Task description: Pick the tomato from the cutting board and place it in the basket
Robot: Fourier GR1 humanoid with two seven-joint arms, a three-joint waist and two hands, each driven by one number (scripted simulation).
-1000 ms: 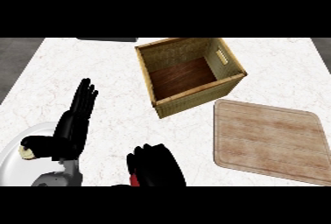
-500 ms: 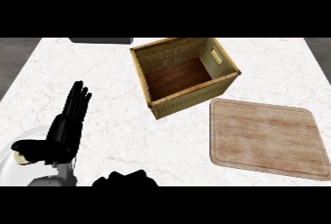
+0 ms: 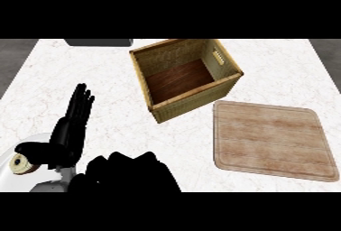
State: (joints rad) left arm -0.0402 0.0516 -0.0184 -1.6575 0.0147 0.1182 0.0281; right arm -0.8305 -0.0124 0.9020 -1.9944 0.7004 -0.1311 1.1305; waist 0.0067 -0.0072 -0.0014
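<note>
Short of the basket (image 3: 183, 76), right hand (image 3: 126, 173) hangs, hold unclear; cutting board (image 3: 269, 140) bare; left hand (image 3: 66, 135) parked aside, fingers straight.

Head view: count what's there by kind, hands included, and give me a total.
Basket: 1
Cutting board: 1
Hands: 2, left hand and right hand
Dark grey object at the top edge: 1
Tomato: 0 in view
White plate: 1
Round pale item: 1
Total: 7
</note>
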